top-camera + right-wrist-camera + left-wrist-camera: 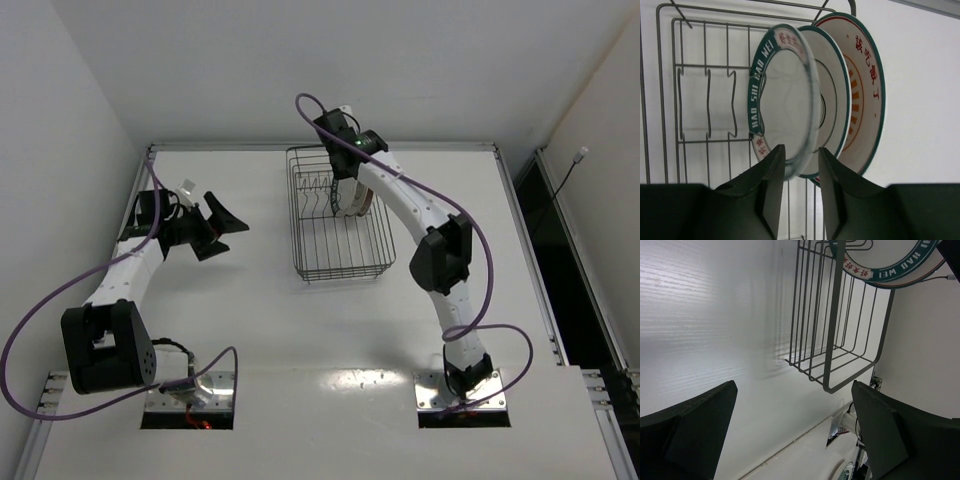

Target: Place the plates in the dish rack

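Three plates stand on edge side by side in the grey wire dish rack (677, 107). The lettered dark-teal rim plate (782, 100) is nearest the empty prongs, the ringed plate (832, 95) stands behind it, and the orange-patterned plate (865, 90) is outermost. My right gripper (801, 157) straddles the lower rim of the lettered plate, jaws a little apart, with a gap showing beside the right finger. From above, the right gripper (347, 165) hangs over the rack (340, 262) and the plates (353, 202). My left gripper (226, 226) is open and empty, left of the rack.
The left wrist view shows the rack's near corner (832, 340) with the teal plate rim (890, 271) above it, and bare white table between the fingers. The rack's left half holds empty divider prongs (707, 102). Walls close off the table's back and sides.
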`<move>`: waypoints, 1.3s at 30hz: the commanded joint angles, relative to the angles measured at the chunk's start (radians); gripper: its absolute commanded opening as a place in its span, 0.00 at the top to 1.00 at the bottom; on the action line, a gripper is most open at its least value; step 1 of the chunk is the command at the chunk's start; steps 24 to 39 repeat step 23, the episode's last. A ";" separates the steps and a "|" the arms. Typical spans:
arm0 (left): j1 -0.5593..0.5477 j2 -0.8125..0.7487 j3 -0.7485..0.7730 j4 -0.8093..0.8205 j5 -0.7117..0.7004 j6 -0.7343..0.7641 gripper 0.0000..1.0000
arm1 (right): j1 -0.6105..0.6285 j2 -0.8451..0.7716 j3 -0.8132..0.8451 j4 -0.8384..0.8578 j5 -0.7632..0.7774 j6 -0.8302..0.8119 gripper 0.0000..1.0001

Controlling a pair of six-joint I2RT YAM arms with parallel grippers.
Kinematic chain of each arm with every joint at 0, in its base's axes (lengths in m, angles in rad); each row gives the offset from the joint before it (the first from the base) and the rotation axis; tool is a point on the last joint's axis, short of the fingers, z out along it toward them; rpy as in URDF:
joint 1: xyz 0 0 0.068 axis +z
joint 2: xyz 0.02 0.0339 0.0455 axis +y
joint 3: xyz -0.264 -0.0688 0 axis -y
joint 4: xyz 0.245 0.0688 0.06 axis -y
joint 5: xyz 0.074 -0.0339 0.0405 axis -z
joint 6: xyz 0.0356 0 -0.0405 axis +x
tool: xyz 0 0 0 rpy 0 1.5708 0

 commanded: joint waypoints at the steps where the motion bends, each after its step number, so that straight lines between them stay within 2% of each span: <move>1: 0.012 -0.028 0.021 0.019 0.030 0.016 0.02 | -0.006 -0.110 0.052 -0.045 -0.025 0.011 0.69; 7: 0.012 -0.028 0.021 0.060 0.050 -0.011 0.02 | -0.052 -0.300 0.024 -0.139 -0.056 0.002 0.42; 10: 0.012 -0.028 0.021 0.071 0.050 -0.011 0.02 | -0.117 -0.441 -0.065 -0.149 -0.200 0.011 0.29; 12: 0.012 -0.028 0.021 0.071 0.050 -0.011 0.02 | -0.158 -0.501 -0.144 -0.172 -0.266 -0.003 0.14; 17: 0.012 -0.007 0.021 0.071 0.021 0.010 0.02 | -0.178 -0.662 -0.320 -0.244 -0.332 -0.028 0.12; 23: 0.012 0.024 0.021 0.090 0.021 0.010 0.02 | -0.200 -0.837 -0.612 -0.163 -0.369 -0.003 0.10; 39: 0.012 0.024 0.021 0.090 0.021 0.010 0.02 | -0.200 -0.837 -0.612 -0.163 -0.369 -0.003 0.10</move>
